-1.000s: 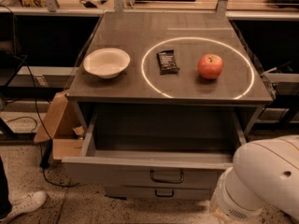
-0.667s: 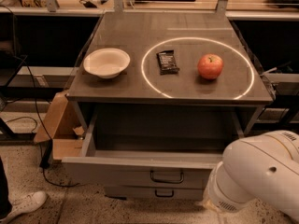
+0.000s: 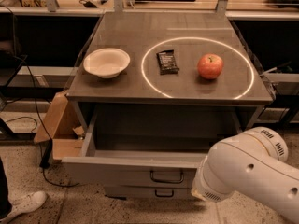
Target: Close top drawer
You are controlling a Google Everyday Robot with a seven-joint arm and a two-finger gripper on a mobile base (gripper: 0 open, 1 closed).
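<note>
Hanging wide open below the tabletop (image 3: pixel 187 36), the top drawer (image 3: pixel 121 171) is pulled well out, its grey front panel facing us and its small black loop handle (image 3: pixel 167 176) at centre. The big white arm (image 3: pixel 247 176) sweeps in from the lower right, its rounded end just beside the right end of that front panel, a little to the right of the handle. The gripper is mostly hidden by the arm, so I cannot tell how the jaws stand or where they sit against the drawer; I go by the arm that carries them.

Up and away from the arm, on the tabletop, a red apple (image 3: pixel 210 66) and a dark snack bar (image 3: pixel 167 61) lie apart inside a bright ring of light (image 3: pixel 143 73). A white bowl (image 3: pixel 106 62) sits outside the ring, farthest from the arm. Below the open drawer, a smaller drawer front (image 3: pixel 135 192) shows its own black handle (image 3: pixel 164 193). Far across from the arm, a cardboard box (image 3: pixel 58 125) leans by the cabinet, and a white shoe (image 3: pixel 25 204) pokes in at the bottom corner.
</note>
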